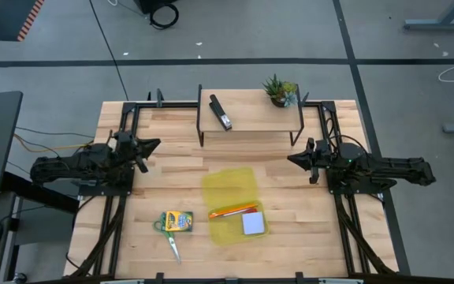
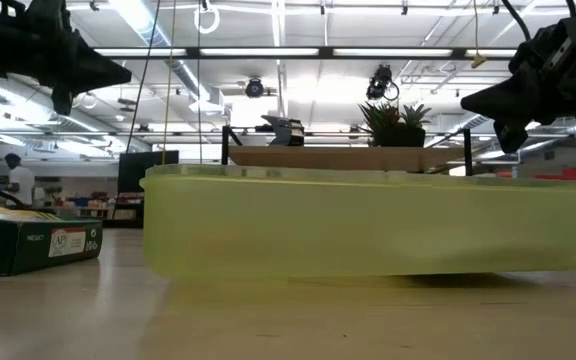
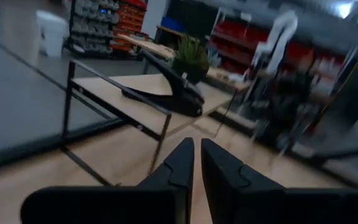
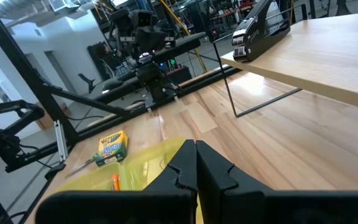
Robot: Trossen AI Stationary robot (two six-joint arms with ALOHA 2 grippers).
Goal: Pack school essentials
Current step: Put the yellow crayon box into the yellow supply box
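High view, one crayon box (image 1: 176,222), one scissors (image 1: 173,244), one notepad (image 1: 253,224), left gripper (image 1: 154,144) and right gripper (image 1: 292,159) closed, empty.

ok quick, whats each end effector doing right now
Left end effector: closed, holding nothing, raised over the table's left side.
Right end effector: closed, holding nothing, raised over the right side.
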